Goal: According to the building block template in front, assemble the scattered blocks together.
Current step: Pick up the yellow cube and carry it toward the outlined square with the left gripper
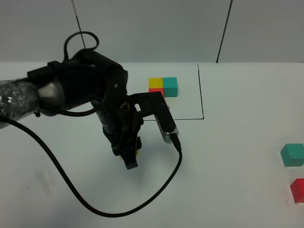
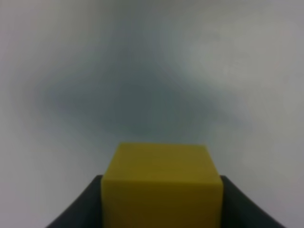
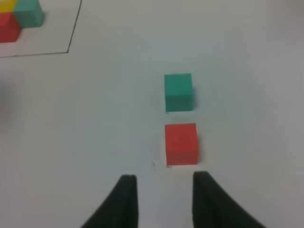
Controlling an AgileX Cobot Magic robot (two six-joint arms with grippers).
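My left gripper [image 1: 131, 159] points down at the table's middle left and is shut on the yellow cube [image 2: 161, 183]. Only a sliver of that cube [image 1: 137, 153] shows in the exterior high view. The teal cube [image 1: 292, 155] and the red cube [image 1: 298, 189] lie apart near the right edge. In the right wrist view my right gripper [image 3: 164, 199] is open and empty just short of the red cube [image 3: 181, 144], with the teal cube [image 3: 178, 91] beyond it. The template [image 1: 163, 88], a yellow, teal and red trio inside a thin black frame [image 1: 201, 90], sits at the back; it also shows in the right wrist view [image 3: 16, 19].
A black cable [image 1: 156, 192] loops from the left arm across the white table [image 1: 228, 166] in front of the gripper. The left arm's bulk [image 1: 80, 90] hides part of the frame's left side. A grey wall stands behind the table.
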